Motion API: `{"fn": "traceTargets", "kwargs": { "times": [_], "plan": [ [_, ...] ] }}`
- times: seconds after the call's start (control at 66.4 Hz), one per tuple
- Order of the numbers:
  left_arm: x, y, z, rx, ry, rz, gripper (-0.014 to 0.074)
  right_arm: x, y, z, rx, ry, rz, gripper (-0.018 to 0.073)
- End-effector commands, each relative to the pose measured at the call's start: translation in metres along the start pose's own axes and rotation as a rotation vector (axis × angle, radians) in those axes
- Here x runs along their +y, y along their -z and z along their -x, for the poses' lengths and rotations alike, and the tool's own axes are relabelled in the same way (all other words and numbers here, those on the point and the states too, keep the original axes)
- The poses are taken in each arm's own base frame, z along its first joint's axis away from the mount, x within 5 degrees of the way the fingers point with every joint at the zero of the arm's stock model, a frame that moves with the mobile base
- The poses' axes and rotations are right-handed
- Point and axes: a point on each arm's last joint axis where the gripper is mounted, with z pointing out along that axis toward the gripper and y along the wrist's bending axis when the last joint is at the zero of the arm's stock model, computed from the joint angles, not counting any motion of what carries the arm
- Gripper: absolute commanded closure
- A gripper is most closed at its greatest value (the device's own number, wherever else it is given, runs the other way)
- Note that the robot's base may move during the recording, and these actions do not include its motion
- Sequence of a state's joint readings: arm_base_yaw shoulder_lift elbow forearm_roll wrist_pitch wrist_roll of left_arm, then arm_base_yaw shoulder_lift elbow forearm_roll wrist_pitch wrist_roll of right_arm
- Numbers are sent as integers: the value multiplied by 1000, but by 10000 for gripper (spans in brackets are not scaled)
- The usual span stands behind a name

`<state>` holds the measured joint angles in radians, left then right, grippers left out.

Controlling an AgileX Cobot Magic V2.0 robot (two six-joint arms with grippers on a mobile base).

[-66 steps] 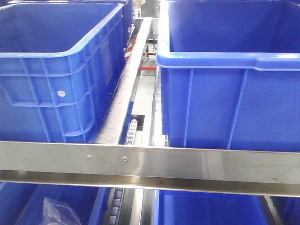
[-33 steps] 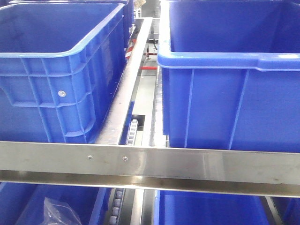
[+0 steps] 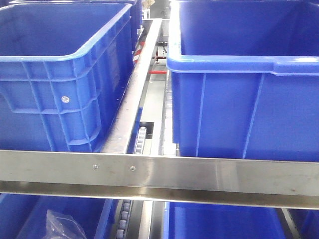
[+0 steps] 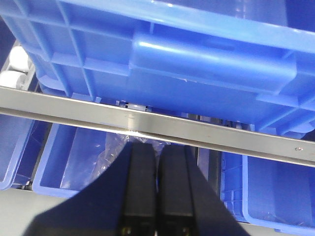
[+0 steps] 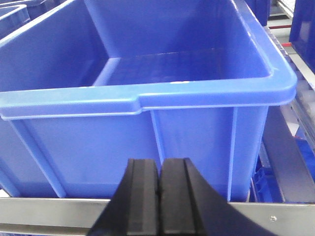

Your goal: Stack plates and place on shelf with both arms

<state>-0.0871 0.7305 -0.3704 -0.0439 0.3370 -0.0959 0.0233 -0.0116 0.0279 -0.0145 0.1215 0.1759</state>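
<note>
Stainless shelf (image 3: 164, 174) rail spans the front view; blue crates (image 3: 55, 79) stand at 10 and 2 o'clock. Left gripper (image 4: 156, 191) and right gripper (image 5: 160, 196) are clenched, empty. No plates visible. Risk: arms advancing could strike rail or crates.
</note>
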Motion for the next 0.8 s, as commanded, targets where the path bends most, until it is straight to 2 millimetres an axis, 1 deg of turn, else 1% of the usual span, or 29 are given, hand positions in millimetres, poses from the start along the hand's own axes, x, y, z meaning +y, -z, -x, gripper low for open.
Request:
{"fn": "traceTargets", "kwargs": {
  "times": [0.0, 0.391, 0.467, 0.512, 0.557, 0.602, 0.647, 0.723, 0.783],
  "plan": [
    [-2, 4, 16, -106, 11, -11, 513, 1, 2, 8, -98, 8, 12, 511],
    [-2, 4, 16, -106, 11, -11, 513, 1, 2, 8, -98, 8, 12, 511],
    [-2, 7, 16, -122, 10, -15, 513, 1, 2, 8, -98, 8, 12, 511],
    [-2, 12, 16, -154, 9, -19, 513, 1, 2, 8, -98, 8, 12, 511],
    [-2, 22, 15, -207, -19, -20, 513, 1, 2, 8, -98, 8, 12, 511],
    [-1, 29, 12, -241, -59, -9, 513, 1, 2, 8, -98, 8, 12, 511],
    [0, 40, 9, -301, -65, -14, 513, 1, 2, 8, -98, 8, 12, 511],
    [2, 52, -2, -371, -73, -12, 513, 1, 2, 8, -98, 8, 12, 511],
    [3, 58, -14, -416, -73, -16, 513, 1, 2, 8, -98, 8, 12, 511]
  ]
}}
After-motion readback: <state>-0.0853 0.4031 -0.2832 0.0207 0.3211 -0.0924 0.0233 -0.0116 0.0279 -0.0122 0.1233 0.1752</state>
